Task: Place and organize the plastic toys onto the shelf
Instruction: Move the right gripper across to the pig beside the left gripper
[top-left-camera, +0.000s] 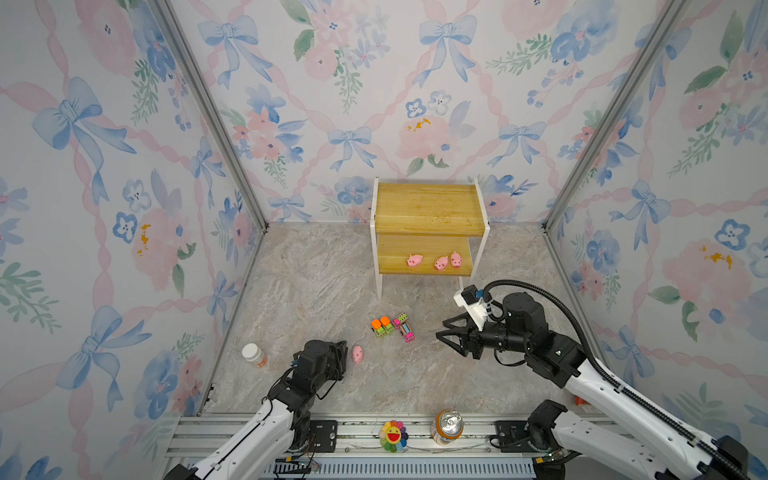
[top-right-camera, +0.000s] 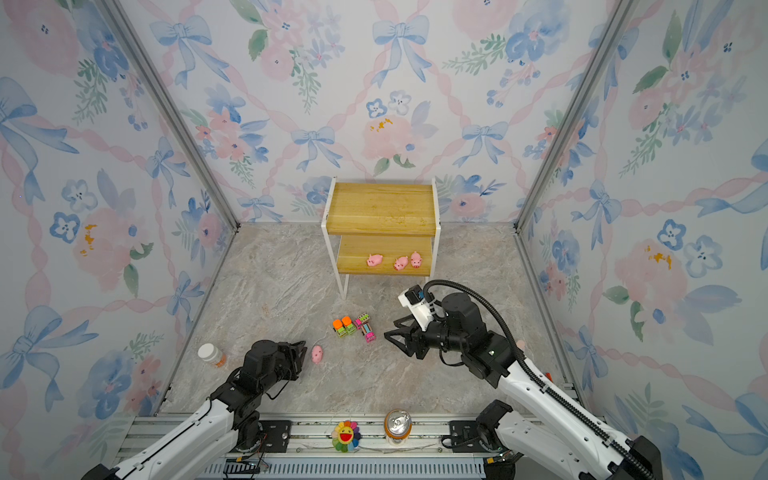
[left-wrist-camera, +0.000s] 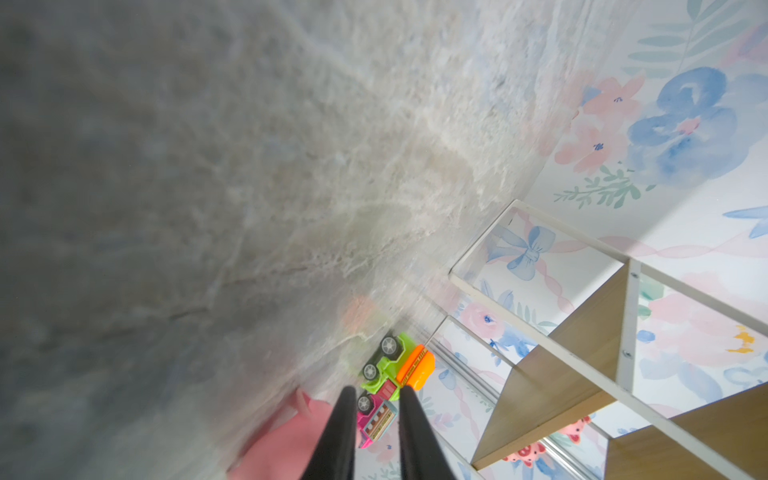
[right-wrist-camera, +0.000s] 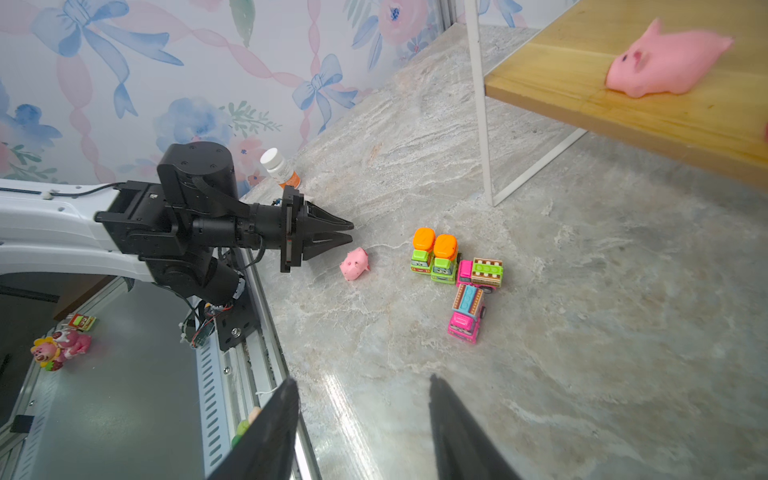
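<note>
Three pigs (top-left-camera: 441, 263) are resting on the lower board of the shelf (top-left-camera: 428, 208). Four trucks (top-left-camera: 392, 327) are sitting clustered on the worktop (top-left-camera: 316, 282) in front of the shelf, and a fourth pig (top-left-camera: 358, 354) is lying farther out from it. The left gripper (right-wrist-camera: 351, 232) is pointing at that pig, fingers narrowly parted and empty. The right gripper (top-left-camera: 440, 328) is hovering in front of the shelf, fingers half open, gripping nothing.

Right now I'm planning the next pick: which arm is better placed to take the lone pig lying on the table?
Left. The left tool, empty, sits right beside the pig with its tips pointing at it. The right tool is open but lies farther away, past the trucks.
</note>
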